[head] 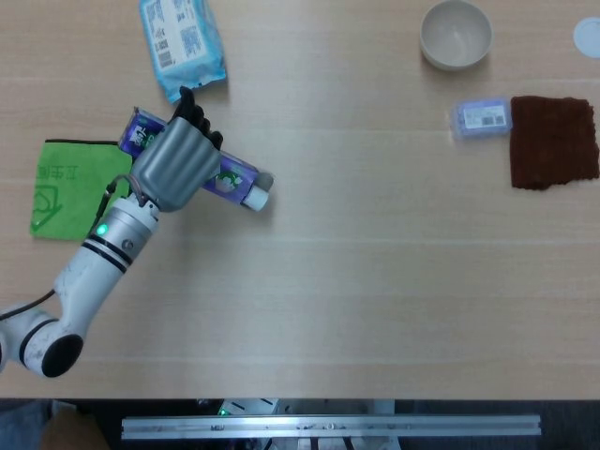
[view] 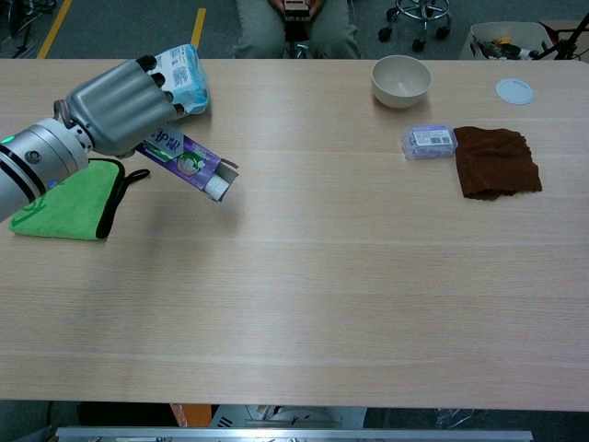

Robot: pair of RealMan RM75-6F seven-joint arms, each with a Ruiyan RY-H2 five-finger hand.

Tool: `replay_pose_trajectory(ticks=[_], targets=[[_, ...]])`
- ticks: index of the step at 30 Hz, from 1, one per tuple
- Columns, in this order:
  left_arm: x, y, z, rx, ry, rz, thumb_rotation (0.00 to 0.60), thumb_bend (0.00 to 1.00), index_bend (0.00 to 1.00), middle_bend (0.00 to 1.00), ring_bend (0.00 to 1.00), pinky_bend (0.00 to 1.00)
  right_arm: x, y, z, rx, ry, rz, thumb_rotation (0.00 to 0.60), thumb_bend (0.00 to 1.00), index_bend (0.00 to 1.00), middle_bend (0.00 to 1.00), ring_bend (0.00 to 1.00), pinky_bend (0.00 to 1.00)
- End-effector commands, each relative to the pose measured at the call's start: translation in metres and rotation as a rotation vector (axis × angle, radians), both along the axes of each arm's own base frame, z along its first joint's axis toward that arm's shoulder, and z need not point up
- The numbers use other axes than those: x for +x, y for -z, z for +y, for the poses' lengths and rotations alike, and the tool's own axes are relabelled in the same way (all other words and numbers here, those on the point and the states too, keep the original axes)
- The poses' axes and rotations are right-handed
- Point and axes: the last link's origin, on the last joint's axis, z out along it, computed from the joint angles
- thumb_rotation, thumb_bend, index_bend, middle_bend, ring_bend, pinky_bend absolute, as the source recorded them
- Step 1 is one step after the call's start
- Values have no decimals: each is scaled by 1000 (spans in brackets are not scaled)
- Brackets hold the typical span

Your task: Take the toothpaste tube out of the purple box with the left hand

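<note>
The left hand [head: 175, 167] grips the purple box [view: 187, 163] around its middle, fingers [head: 192, 117] wrapped over the top face, and holds it lifted off the worktop [head: 375, 281] with the open end tilted down toward the right. At that open end a pale, rounded shape shows in the mouth, probably the toothpaste tube [head: 256, 196] beginning to slide out, though from either camera it is too small to tell tube from box flap with certainty. To do this step well, the hand should hold the box firmly without crushing it, since squeezed walls would pinch the tube inside, and tip the open end lower with a gentle shake so the tube slides out onto bare worktop, away from the green cloth [head: 70, 183] just beside the arm and the blue wipes packet [head: 181, 42] close behind. The rest of the tube is hidden inside the box, and the hand's palm side and thumb are covered by its own back. The right hand appears in neither view.
</note>
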Motion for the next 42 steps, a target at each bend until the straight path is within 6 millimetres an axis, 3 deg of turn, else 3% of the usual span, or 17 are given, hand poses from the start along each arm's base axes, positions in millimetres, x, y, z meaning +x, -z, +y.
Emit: replay_pose_trajectory(ticks=[1,11,28,42], targets=[[4,-1,-8,20,-12,-4,600,136,456,525,336,232,-1,-1,1,-3,2,0,600,199,391,395,399,446],[19,-1,-25,55,57,28,600,136,467,525,336,232,-2,-1,1,-3,5,-2,600,199,391,395,399,446],[27,-6,-24,69,48,-4,600,136,474,524,336,231,-3,-3,1,-6,4,-4,600,199,389,395,399,446],[13,-6,-11,-81,-11,-58,600,136,474,527,336,231,-3,-1,1,1,6,-2,600,199,388,395,399,446]])
